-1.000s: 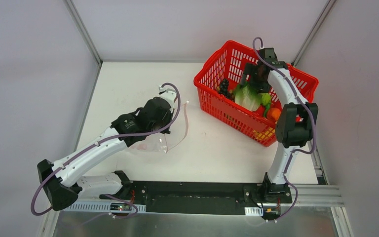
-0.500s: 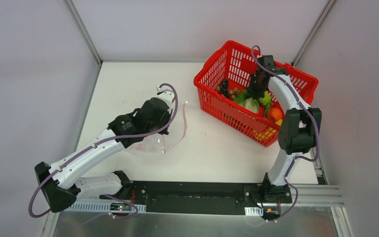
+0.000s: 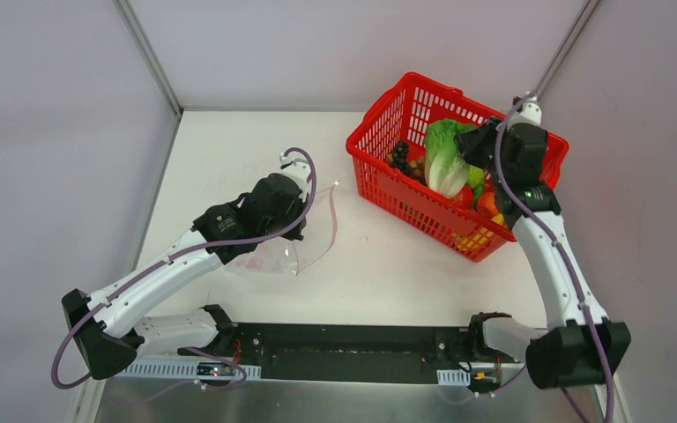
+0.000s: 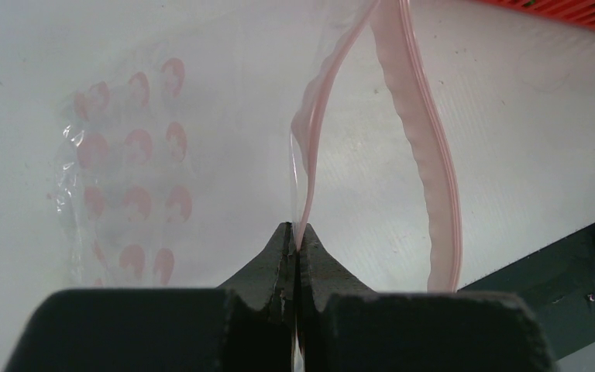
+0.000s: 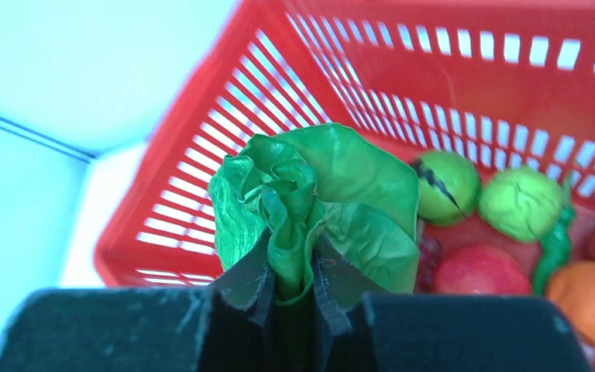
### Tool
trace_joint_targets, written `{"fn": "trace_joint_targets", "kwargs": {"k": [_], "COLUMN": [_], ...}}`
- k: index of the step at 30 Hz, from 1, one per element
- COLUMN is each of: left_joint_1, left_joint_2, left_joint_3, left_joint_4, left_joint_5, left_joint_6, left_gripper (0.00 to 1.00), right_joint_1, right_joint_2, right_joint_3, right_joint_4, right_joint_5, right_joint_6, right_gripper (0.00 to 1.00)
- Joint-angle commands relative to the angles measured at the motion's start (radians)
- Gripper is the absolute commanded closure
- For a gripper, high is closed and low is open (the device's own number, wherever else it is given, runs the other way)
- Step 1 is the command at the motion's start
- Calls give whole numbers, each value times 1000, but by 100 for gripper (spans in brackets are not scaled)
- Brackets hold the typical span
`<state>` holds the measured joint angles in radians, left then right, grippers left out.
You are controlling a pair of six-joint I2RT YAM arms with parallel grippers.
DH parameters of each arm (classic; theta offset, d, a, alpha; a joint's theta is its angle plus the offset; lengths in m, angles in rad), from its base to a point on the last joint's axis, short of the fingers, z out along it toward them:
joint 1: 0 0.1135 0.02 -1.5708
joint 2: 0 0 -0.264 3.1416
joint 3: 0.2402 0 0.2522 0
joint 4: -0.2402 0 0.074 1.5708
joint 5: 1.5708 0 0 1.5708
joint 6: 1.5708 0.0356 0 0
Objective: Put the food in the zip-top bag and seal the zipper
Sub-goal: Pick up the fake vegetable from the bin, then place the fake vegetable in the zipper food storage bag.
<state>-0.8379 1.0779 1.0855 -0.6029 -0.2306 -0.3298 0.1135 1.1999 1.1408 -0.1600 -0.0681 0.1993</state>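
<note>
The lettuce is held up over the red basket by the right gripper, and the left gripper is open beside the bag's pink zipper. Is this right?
Not quite. The left gripper is not open beside it: the left wrist view shows its jaws shut on the zipper of the zip-top bag. The right gripper does hold the lettuce over the red basket.

From above and behind the arm bases, my top view looks down over the whole table (image 3: 229, 150). The left wrist camera sits close behind the left gripper (image 4: 294, 234), facing the zip-top bag (image 4: 147, 116). The right wrist camera looks past the right gripper (image 5: 290, 249) at the lettuce (image 5: 341, 178) and red basket (image 5: 194, 201), far right. The top view shares all three.
</note>
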Motion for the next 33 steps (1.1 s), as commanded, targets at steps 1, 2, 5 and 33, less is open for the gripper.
{"fn": "trace_joint_targets", "kwargs": {"k": [1,2,5,33], "left_joint_1": [12,13,16,21], "left_joint_2": [-23,-28,-33,-169], "left_joint_3": [3,0,-9,-203], "left_joint_4": [40,50,80,346], "left_joint_5": [48,56,78,336], "left_joint_6": [-40,-46,-63,-365], "left_gripper": [100,100,100,100], "right_joint_1": [8,9,24,847], "right_joint_2": [-140,-167,-232,-236], "right_joint_3": [-114,-140,-208,-524], "right_joint_4": [375,422,573,1233], "right_joint_5": [-52,-76,-135,384], "right_joint_6": [185,219,315,59], "right_gripper": [100,100,100,100]}}
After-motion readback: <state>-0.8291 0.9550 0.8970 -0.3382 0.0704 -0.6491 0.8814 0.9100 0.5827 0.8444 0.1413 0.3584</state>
